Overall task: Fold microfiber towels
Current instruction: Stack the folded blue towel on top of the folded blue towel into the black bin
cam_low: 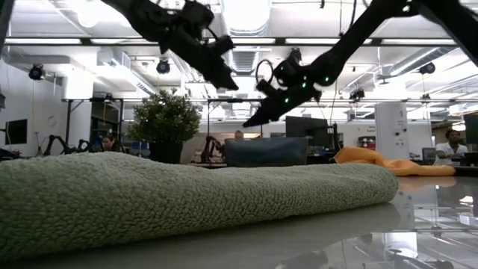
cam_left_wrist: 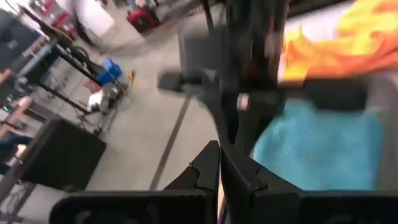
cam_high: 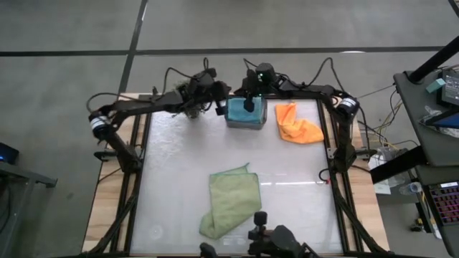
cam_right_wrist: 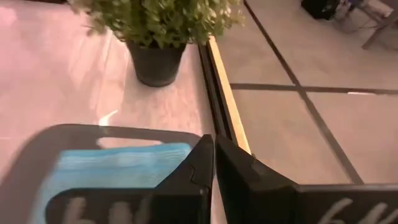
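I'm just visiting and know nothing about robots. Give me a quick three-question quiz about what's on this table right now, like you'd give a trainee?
1. True or false: the light green towel lies nearer the front edge of the table than the orange towel.
2. What is in the grey bin? A) an orange towel B) a teal-blue towel C) nothing
3. Fill in: the fingers of the right gripper, which hangs over the bin, are ____.

Key
1. True.
2. B, a teal-blue towel.
3. Shut. The left gripper, beside the potted plant, is shut too, and neither one holds anything.
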`<state>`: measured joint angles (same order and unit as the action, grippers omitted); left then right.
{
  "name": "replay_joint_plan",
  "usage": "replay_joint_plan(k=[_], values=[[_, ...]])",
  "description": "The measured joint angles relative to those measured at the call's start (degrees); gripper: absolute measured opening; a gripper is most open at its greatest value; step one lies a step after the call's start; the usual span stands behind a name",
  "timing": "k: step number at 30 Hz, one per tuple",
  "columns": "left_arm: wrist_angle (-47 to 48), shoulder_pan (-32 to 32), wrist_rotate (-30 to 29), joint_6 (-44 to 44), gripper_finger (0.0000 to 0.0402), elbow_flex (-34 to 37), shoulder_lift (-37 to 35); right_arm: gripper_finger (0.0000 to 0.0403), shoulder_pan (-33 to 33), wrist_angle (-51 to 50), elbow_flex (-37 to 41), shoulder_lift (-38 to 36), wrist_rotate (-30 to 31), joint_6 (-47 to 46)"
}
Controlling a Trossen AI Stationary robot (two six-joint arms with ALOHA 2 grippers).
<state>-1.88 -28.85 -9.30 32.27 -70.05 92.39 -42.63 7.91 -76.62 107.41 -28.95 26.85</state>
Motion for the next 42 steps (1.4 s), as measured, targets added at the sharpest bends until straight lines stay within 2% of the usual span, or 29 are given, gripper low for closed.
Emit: replay_joint_plan(k=[3,8,12,35,42], values=[[-0.48,0.58,0.07,-0.02,0.0000,1.19,-2.95,0.0011,0.28,3.54,-0.33,3.17,-0.79,0.22],[-0.52,1.42,0.06,0.04,0.0000,3.37,-6.54,0.0011,-0.25,7.23,-0.63,7.33,-9.65,-1.15],[-0.21,1.70,0.02,0.00,0.0000,4.08,-7.58,0.0011,-0.44,7.08,0.00,8.01,-11.76,-0.30],[-0.67,1.76,0.02,0.11,0.0000,4.10,-7.36,0.0011,0.28,8.11,1.95,11.41,-7.08,4.70],[-0.65,1.97,0.02,0.04,0.0000,4.10,-7.34,0.0011,0.26,5.99,2.17,6.69,-6.47,2.71]])
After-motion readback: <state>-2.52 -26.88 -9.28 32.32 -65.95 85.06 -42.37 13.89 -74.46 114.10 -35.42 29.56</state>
